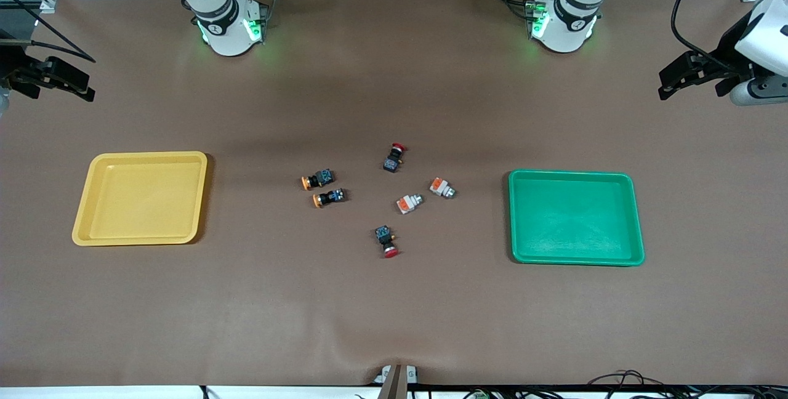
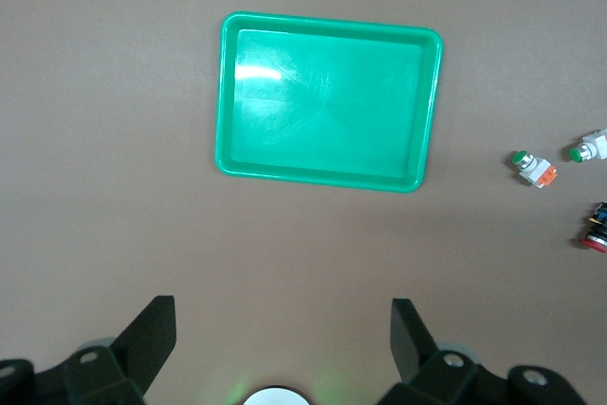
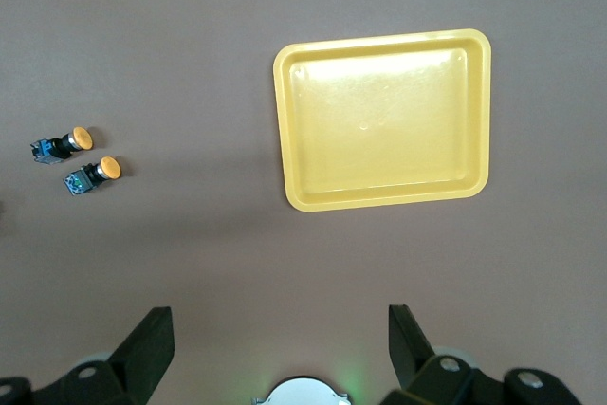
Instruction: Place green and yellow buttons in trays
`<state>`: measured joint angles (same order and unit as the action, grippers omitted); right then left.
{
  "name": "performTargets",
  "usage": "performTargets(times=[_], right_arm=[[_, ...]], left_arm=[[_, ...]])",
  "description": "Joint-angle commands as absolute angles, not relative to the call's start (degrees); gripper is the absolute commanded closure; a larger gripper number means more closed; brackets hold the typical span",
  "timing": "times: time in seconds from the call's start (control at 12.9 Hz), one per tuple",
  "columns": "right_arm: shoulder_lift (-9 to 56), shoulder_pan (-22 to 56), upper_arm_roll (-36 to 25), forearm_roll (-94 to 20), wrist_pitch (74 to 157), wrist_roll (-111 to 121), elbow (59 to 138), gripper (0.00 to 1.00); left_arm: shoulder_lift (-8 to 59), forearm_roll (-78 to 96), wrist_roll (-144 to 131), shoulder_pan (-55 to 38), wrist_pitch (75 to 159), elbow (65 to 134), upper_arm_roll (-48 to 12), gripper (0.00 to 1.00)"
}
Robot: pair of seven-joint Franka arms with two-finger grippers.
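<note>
Both grippers spread wide, holding nothing: left gripper (image 2: 282,343) high over green tray (image 1: 637,245), right gripper (image 3: 280,343) over yellow tray (image 1: 83,226); buttons (image 1: 317,180) lie mid-table, well apart from both.

Six small plastic push-button switches (image 1: 385,196) cluster at frame centre on the brown surface (image 1: 394,313), between the yellow plastic tray (image 1: 86,226) and the green plastic tray (image 1: 637,245).

Brown table (image 1: 394,313): trays (image 1: 140,197), buttons (image 1: 409,203).

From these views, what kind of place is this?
Probably a robotics lab or test cell: two arm bases fixed along a paper-covered table, aluminium framing and cabling at its edge, staged yellow tray and green tray.
</note>
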<state>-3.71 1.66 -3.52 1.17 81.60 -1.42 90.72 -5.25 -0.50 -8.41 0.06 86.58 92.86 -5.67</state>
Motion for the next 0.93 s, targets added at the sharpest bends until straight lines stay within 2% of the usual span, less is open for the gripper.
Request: performTargets(times=[0.0,0.85], right_arm=[[-3.95,0.44,-2.81,1.23,81.47,-1.41,90.70,0.00],[-3.60,0.18,-2.81,1.23,81.47,-1.41,90.62,0.00]], left_arm=[[-5.19,-0.26,-8.00,0.35,85.08,91.58,-5.71,0.00],[-5.01,0.44,-8.00,0.62,84.99,91.58,-5.45,0.00]])
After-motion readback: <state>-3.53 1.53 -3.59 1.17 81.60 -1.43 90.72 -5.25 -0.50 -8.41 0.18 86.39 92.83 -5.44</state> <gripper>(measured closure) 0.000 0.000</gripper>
